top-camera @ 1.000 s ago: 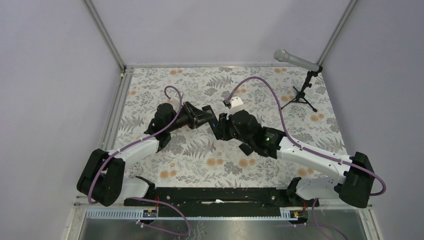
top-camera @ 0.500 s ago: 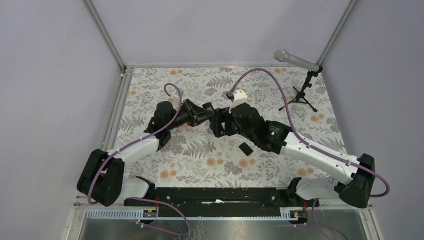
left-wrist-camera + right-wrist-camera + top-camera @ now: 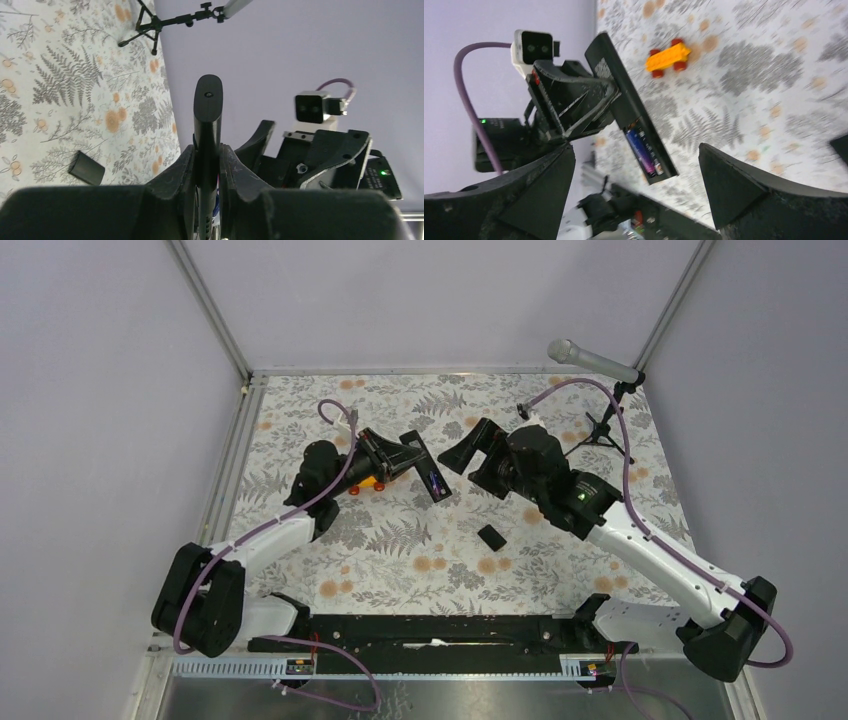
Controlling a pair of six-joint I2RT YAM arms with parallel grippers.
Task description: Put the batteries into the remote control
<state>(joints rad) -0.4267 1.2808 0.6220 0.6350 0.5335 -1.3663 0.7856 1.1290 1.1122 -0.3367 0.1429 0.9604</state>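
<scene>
Left gripper [image 3: 207, 156] clamps the remote control [image 3: 207, 112] aloft, likely presenting its open bay, battery [image 3: 642, 148] inside, to the right gripper [image 3: 468, 462], its jaws wide apart and empty.

No writing we can read.
We find no legible word, number or brand in any of the views. The purplish-blue battery [image 3: 642, 148] lying in the open bay of the remote control [image 3: 631, 112] shows a few lighter marks near its lower end, but they are too blurred for us to make out.
</scene>
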